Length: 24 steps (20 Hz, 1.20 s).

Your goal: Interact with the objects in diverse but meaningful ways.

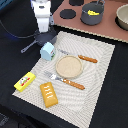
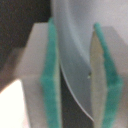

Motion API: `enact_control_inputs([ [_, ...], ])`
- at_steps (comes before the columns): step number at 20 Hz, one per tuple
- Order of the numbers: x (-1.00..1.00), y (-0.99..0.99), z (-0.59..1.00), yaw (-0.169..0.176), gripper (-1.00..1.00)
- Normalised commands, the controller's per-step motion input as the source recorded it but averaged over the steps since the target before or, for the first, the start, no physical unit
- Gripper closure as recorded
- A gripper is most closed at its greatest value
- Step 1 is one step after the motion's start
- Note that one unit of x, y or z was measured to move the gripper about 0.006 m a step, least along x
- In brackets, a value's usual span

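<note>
The gripper [image 1: 44, 31] stands over the saucepan [image 1: 45, 36] at the far corner of the striped mat [image 1: 95, 75], on the exterior view's left. In the wrist view the green pads [image 2: 49, 80] sit on either side of a thin grey curved wall [image 2: 75, 65], the jaws closing on the pan's rim. The light blue carton [image 1: 48, 51] stands just beside the pan. The plate [image 1: 68, 66] lies mid-mat between fork [image 1: 64, 81] and knife [image 1: 82, 57]. The bread block [image 1: 48, 94] and the yellow box [image 1: 24, 81] lie at the near edge; the mat's lower right corner is bare.
</note>
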Motion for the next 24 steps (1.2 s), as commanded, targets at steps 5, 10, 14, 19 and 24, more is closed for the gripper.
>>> enact_control_inputs([
  [5,-0.11,-0.01,-0.1,0.02,1.0],
  [10,-0.07,-0.01,-0.08,0.016,1.0],
  [14,-0.07,-0.04,-0.01,0.002,1.0],
  [19,-0.12,0.0,0.32,-0.022,1.0],
  [24,-0.16,0.0,0.59,-0.029,1.0],
])
